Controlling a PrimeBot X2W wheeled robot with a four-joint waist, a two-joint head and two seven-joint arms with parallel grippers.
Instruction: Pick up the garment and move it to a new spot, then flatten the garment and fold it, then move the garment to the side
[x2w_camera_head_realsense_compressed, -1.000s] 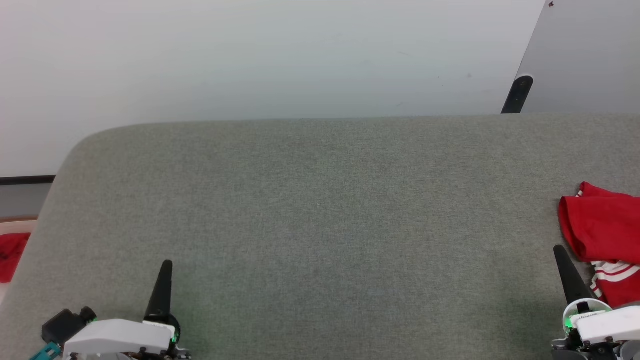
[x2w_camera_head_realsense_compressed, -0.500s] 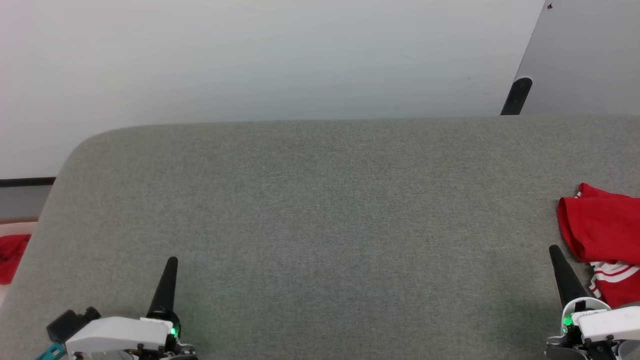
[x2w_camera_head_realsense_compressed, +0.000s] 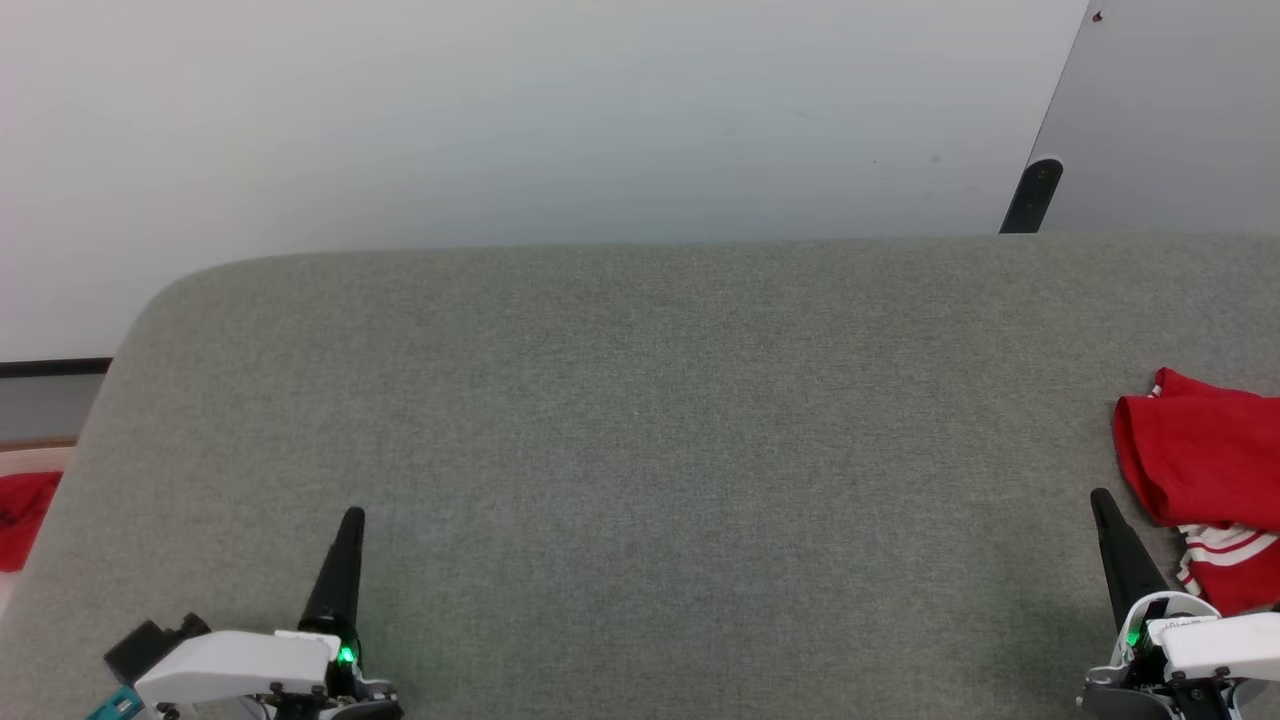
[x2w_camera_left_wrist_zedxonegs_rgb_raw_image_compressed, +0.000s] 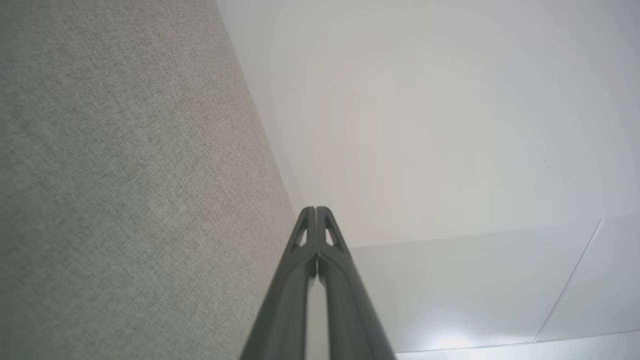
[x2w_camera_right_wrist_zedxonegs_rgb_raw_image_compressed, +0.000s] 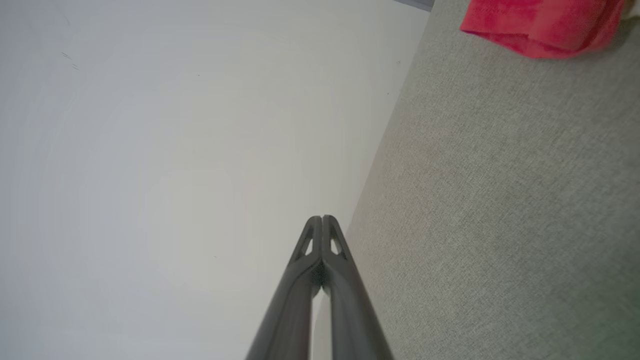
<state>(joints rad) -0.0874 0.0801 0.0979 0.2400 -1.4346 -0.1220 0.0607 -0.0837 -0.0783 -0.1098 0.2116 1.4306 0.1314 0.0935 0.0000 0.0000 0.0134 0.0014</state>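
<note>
Grey woven tabletop (x2w_camera_head_realsense_compressed: 640, 400), rounded at its far left corner, against a pale wall (x2w_camera_head_realsense_compressed: 500, 120).

At lower left, left gripper (x2w_camera_head_realsense_compressed: 351, 514): from the head, one dark spike rising from a white housing (x2w_camera_head_realsense_compressed: 235, 665) with a green light. From its own wrist, fingers (x2w_camera_left_wrist_zedxonegs_rgb_raw_image_compressed: 295, 290) pressed flat together, tip to tip, holding nothing.

At lower right, right gripper (x2w_camera_head_realsense_compressed: 1098, 496): again a single spike from above. From its wrist, fingers (x2w_camera_right_wrist_zedxonegs_rgb_raw_image_compressed: 295, 295) closed on each other, empty. Small print on its white casing, too tiny to read.

Against a second ago: both spikes edged slightly inward, toward the table's middle.

Near the right gripper but apart from it, at the table's right side and cut by the frame: garment (x2w_camera_head_realsense_compressed: 1200, 455), bunched red cloth with a red-white striped band at its near end, lettering not readable. From the right wrist, a red fold of it (x2w_camera_right_wrist_zedxonegs_rgb_raw_image_compressed: 540, 25) in the upper right corner.

Farther out: small red cloth (x2w_camera_head_realsense_compressed: 22, 505) beyond the table's left edge; black post (x2w_camera_head_realsense_compressed: 1032, 195) and grey panel (x2w_camera_head_realsense_compressed: 1170, 110) behind the far right.
</note>
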